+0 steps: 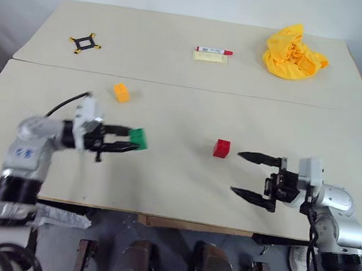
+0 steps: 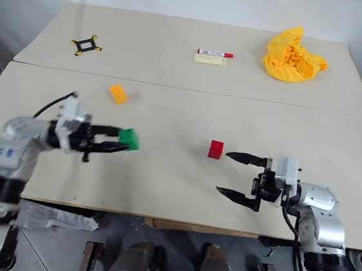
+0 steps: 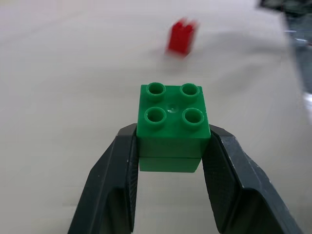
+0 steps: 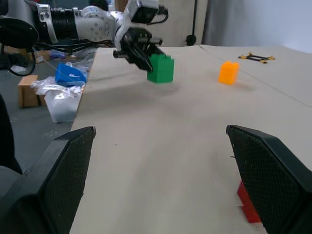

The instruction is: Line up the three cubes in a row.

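Note:
My left gripper (image 1: 131, 139) is shut on the green cube (image 1: 139, 138), which it holds just above the table at the left; in the left wrist view the green cube (image 3: 172, 124) sits studs-up between the two black fingers (image 3: 114, 185). The orange-yellow cube (image 1: 121, 92) rests on the table behind it. To the right lies the red cube (image 1: 221, 148), apart from both others. My right gripper (image 1: 249, 176) stands open just right of the red cube, its far finger (image 1: 259, 158) pointing at it, nothing between the fingers.
Along the far side of the table (image 1: 175, 193) lie a black-and-yellow X-shaped bracket (image 1: 85, 43), a red marker on a pale pad (image 1: 212, 53) and a crumpled yellow cloth (image 1: 293, 51). A seam (image 1: 192, 89) runs across the tabletop behind the cubes.

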